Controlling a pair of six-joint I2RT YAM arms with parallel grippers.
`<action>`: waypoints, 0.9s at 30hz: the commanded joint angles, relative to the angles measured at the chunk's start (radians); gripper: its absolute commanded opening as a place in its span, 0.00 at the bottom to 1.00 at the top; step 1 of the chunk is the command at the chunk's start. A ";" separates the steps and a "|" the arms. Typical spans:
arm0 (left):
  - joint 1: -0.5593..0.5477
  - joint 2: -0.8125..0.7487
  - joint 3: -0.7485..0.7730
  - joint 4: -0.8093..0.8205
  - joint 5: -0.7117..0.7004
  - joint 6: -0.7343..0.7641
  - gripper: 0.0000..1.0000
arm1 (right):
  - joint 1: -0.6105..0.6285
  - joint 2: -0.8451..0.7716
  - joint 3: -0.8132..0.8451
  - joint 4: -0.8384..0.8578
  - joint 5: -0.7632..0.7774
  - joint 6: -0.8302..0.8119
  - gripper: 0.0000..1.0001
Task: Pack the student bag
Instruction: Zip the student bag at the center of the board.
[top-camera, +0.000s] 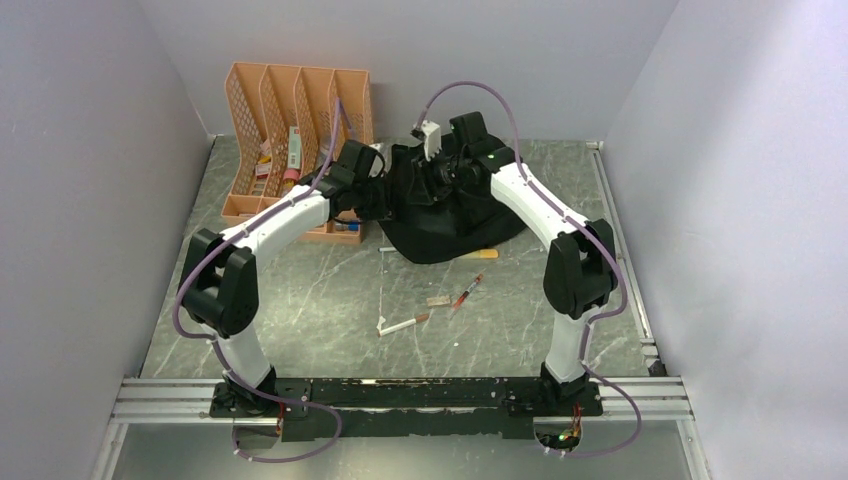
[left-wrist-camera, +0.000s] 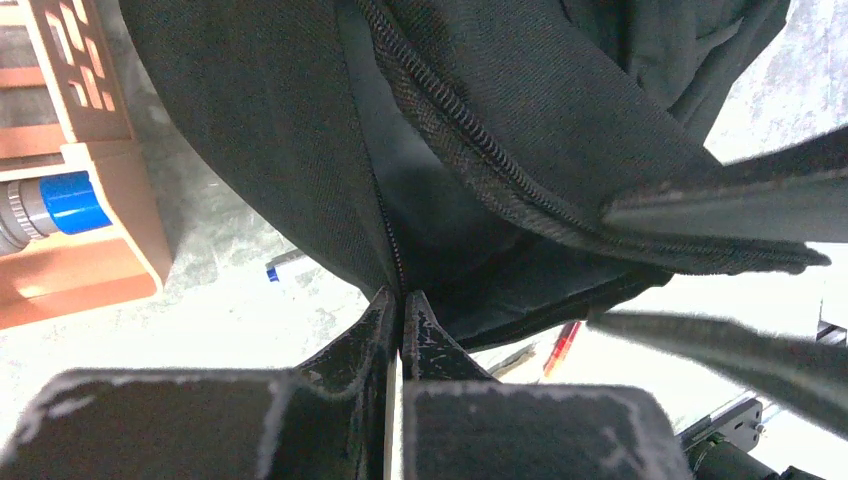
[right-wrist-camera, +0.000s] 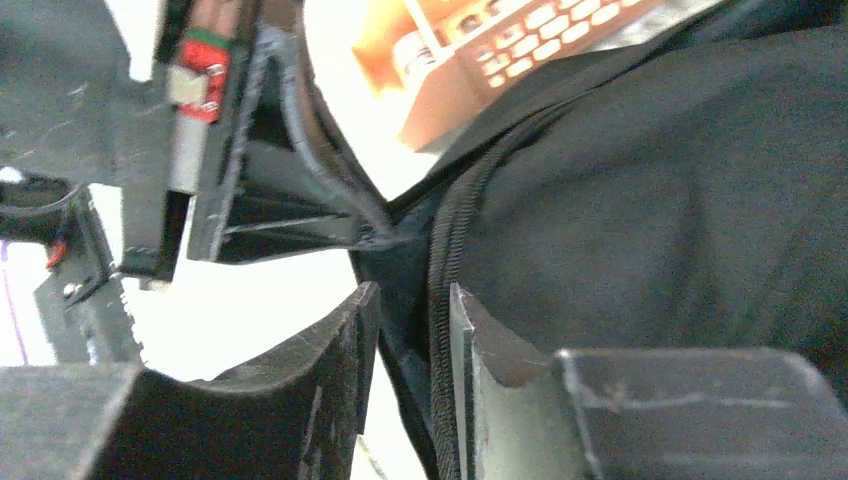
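The student bag (top-camera: 452, 222) is a black fabric backpack slumped at the back middle of the table. My left gripper (top-camera: 386, 196) is at its left edge. In the left wrist view it (left-wrist-camera: 400, 296) is shut on the bag's fabric (left-wrist-camera: 270, 120) beside the zipper (left-wrist-camera: 470, 130). My right gripper (top-camera: 452, 168) is over the bag's top. In the right wrist view it (right-wrist-camera: 413, 300) is partly open around the zipper edge (right-wrist-camera: 440, 260) of the bag (right-wrist-camera: 660, 190). Only the left one holds the opening's rim. The bag's inside is hidden.
An orange file organiser (top-camera: 298, 120) with items stands at the back left, close to the left arm. On the table in front of the bag lie a red pen (top-camera: 467, 292), a white pen (top-camera: 403, 324), a small eraser (top-camera: 438, 300) and a yellow pen (top-camera: 482, 254).
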 joint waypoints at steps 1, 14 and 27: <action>0.004 -0.044 -0.020 0.020 -0.005 -0.014 0.05 | 0.004 0.009 -0.048 0.035 -0.194 0.035 0.40; 0.032 -0.045 -0.066 0.033 0.016 -0.007 0.05 | 0.001 -0.372 -0.435 0.461 0.256 0.214 0.42; 0.040 -0.016 -0.067 0.061 0.074 -0.007 0.05 | -0.003 -0.407 -0.558 0.476 0.469 0.247 0.37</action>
